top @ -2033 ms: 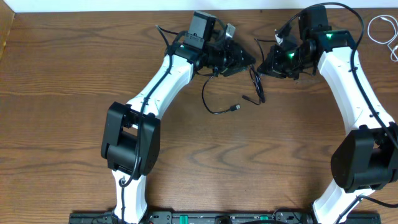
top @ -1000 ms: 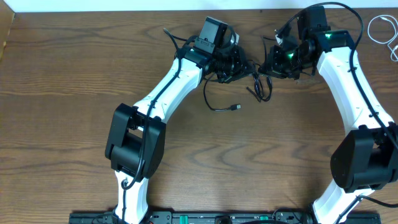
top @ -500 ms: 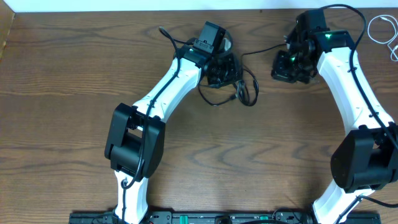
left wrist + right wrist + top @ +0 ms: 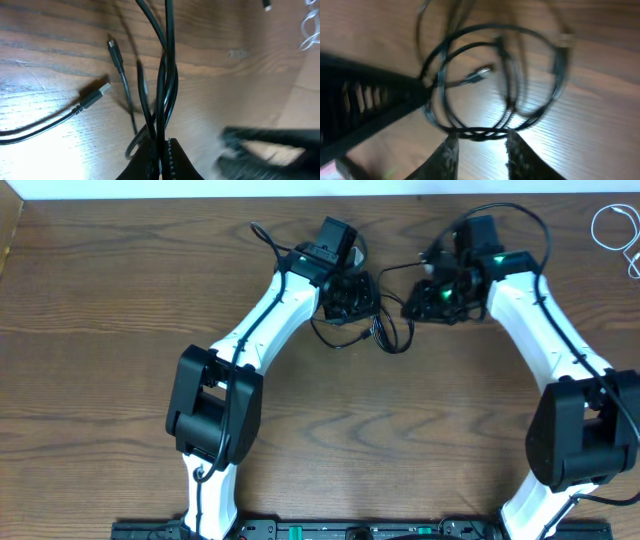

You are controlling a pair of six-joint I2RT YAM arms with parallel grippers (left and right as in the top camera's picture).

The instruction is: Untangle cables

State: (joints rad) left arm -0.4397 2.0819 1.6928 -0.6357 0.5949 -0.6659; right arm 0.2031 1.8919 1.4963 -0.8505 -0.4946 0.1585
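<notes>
Slack is gathering in the black cable (image 4: 162, 115), which is now hanging in overlapping loops above the tabletop (image 4: 100, 330) between the two arms, toward the far side. The left gripper (image 4: 161, 150) is staying pinched together on several strands, one USB plug (image 4: 97, 95) lying free nearby. The right gripper (image 4: 481, 145), well off to the right half a second ago, is swinging in beside the left one, fingers apart, loops crossing at their tips. The white cable (image 4: 311, 31) is lying coiled well apart at the far right, so only the black cable's own tangle seems to be remaining.
</notes>
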